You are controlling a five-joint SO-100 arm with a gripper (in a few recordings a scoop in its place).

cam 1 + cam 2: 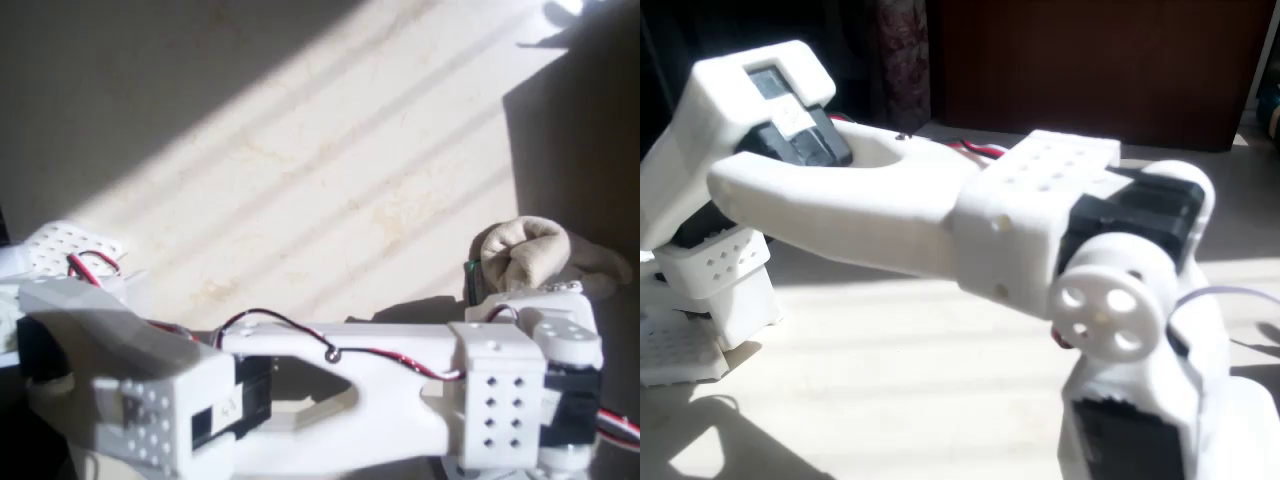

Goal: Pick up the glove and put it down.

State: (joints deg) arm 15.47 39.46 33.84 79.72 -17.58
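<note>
In the overhead view, the glove is lying bunched at the right of the desk, just beyond the arm's far end and touching or nearly touching it. The pincer is hiding under the wrist block there, so I cannot tell how wide it is standing or whether it is gripping cloth. The step in hand is probably the pick-up: the soft knit is calling for a deep bite on the thick bunched part, then a straight lift. Sunlight is striping the pale marbled desk beside the glove; shadow is covering the corners.

In the fixed view, the arm is reaching across the sunlit desk, with dark wooden furniture standing behind it.
</note>
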